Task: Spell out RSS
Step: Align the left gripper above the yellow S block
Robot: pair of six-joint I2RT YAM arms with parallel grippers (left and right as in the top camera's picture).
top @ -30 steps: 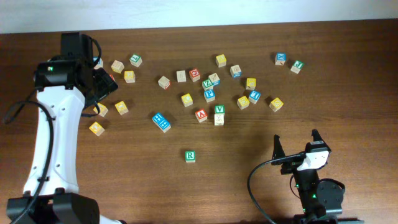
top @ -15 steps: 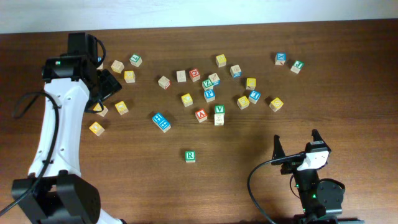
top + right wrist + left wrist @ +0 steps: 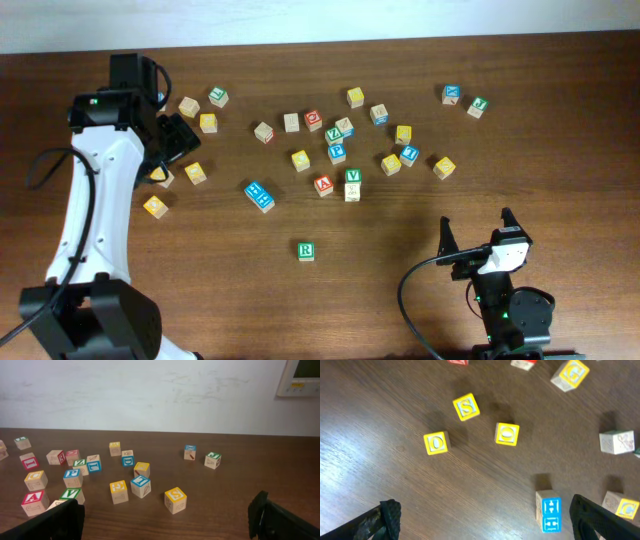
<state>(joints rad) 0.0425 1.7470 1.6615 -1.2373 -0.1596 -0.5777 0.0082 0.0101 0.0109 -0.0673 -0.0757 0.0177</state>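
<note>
Hovering above the loose letter blocks (image 3: 195, 172) well to the left of the green R block (image 3: 306, 250) and beyond it, the left hand (image 3: 485, 512) hung with its fingers spread wide and nothing between them. Look at what its wrist view had: a yellow S block (image 3: 466, 407), flat on the tabletop (image 3: 400, 290), with a yellow O block (image 3: 507, 434) just beside it. That S sat ahead of the hand, not between the fingers, so no grasp had begun. I could not match it with certainty to one block in the overhead view, but it belonged to that left-hand scatter, well apart from the R.

The R block itself stood alone, nearer the robot than every other letter, with bare wood on both sides. To my eye that was the first letter of the word laid down, and nothing more.

A second S block (image 3: 175, 498), also yellow, lay to the right of the R and beyond it, at the near edge of the right-hand group and touching nothing. The right hand (image 3: 165, 522) hung well above the table to the right of the R, on the robot's side, released and empty.

So the count as I judged it was one letter of three in place. Both S blocks were left to fetch and set in line to the right of the R.
</note>
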